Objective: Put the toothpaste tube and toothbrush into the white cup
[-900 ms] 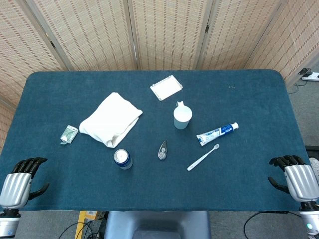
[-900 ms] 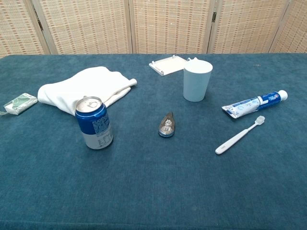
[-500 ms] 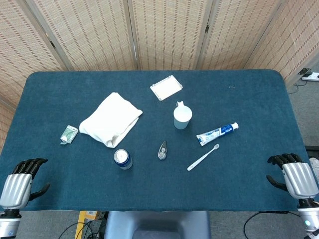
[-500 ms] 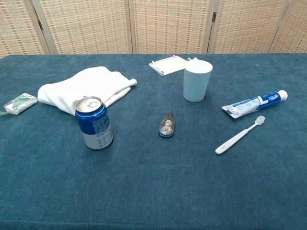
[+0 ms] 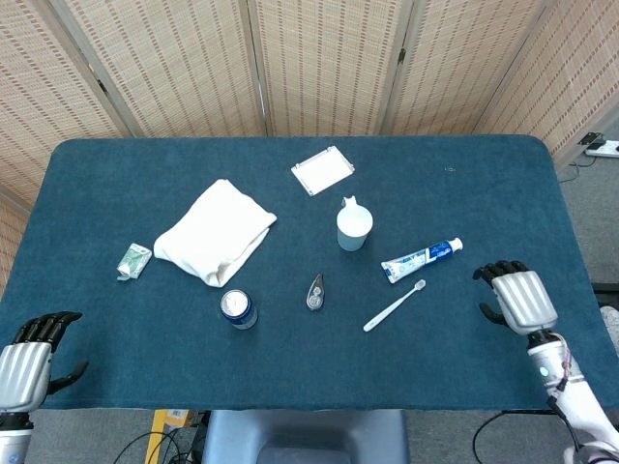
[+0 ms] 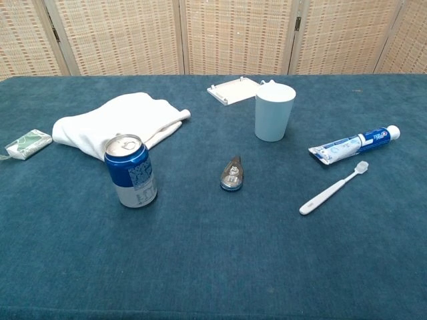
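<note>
The white cup (image 5: 354, 229) (image 6: 274, 112) stands upright near the middle of the table. To its right lies the blue-and-white toothpaste tube (image 5: 421, 259) (image 6: 353, 145), cap pointing right. The white toothbrush (image 5: 394, 305) (image 6: 333, 188) lies just in front of the tube, bristles toward it. My right hand (image 5: 517, 295) hovers over the table's right side, a short way right of the tube and brush, holding nothing with its thumb apart. At the front left corner, over the table's edge, my left hand (image 5: 27, 362) holds nothing. The chest view shows neither hand.
A blue drink can (image 5: 238, 308) (image 6: 131, 171) stands front left of the cup. A white folded cloth (image 5: 215, 232) (image 6: 117, 125), a green packet (image 5: 133, 260), a small teardrop-shaped dispenser (image 5: 315, 291) (image 6: 232, 175) and a white flat lid (image 5: 322, 169) lie on the blue table (image 5: 290, 372).
My right hand has moved from the front right edge up and left over the table, toward the tube and brush. The left hand has shifted slightly. The objects have not moved.
</note>
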You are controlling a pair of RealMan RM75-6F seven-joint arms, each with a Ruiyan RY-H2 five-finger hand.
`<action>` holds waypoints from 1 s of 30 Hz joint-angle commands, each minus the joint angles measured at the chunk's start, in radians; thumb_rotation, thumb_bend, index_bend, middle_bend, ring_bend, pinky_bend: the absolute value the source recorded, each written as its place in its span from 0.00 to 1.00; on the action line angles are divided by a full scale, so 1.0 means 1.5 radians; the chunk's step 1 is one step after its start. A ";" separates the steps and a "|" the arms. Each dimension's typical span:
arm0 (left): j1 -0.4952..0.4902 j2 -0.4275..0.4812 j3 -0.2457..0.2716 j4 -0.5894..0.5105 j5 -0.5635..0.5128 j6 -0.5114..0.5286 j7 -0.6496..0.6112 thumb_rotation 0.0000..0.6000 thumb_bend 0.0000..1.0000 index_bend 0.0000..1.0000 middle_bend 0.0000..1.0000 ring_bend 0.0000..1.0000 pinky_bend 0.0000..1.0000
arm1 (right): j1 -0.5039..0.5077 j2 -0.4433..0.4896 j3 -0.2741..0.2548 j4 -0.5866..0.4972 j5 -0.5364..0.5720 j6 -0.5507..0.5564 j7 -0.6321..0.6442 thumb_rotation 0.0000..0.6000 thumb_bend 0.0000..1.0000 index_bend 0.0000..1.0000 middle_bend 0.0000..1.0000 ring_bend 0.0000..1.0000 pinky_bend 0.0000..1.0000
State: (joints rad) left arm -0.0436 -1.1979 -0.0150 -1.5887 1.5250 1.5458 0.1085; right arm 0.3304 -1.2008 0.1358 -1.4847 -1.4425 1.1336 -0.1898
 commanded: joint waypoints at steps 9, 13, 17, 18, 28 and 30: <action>0.015 0.006 0.006 -0.003 -0.011 0.004 0.006 1.00 0.27 0.25 0.26 0.22 0.23 | 0.151 -0.147 0.025 0.205 0.053 -0.162 -0.064 1.00 0.16 0.32 0.32 0.21 0.32; 0.018 0.012 0.006 -0.009 -0.018 0.001 0.012 1.00 0.27 0.25 0.26 0.22 0.23 | 0.187 -0.195 0.022 0.274 0.054 -0.192 -0.061 1.00 0.16 0.32 0.32 0.21 0.32; 0.021 0.014 0.005 -0.010 -0.021 0.002 0.012 1.00 0.27 0.25 0.26 0.22 0.23 | 0.212 -0.232 0.020 0.327 0.056 -0.212 -0.055 1.00 0.16 0.32 0.32 0.21 0.32; 0.021 0.014 0.006 -0.010 -0.022 0.001 0.012 1.00 0.27 0.25 0.26 0.22 0.23 | 0.217 -0.239 0.019 0.336 0.056 -0.216 -0.054 1.00 0.17 0.32 0.32 0.21 0.32; 0.027 0.016 0.006 -0.005 -0.028 -0.001 0.007 1.00 0.27 0.26 0.26 0.22 0.23 | 0.246 -0.289 0.009 0.399 0.058 -0.229 -0.039 1.00 0.20 0.32 0.34 0.21 0.32; 0.028 0.017 0.007 -0.004 -0.029 -0.001 0.006 1.00 0.27 0.27 0.26 0.22 0.23 | 0.248 -0.296 0.007 0.408 0.060 -0.231 -0.040 1.00 0.21 0.32 0.37 0.21 0.32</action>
State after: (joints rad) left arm -0.0019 -1.1729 -0.0053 -1.5944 1.4822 1.5440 0.1170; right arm 0.6983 -1.6378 0.1499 -0.8797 -1.3546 0.7904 -0.2498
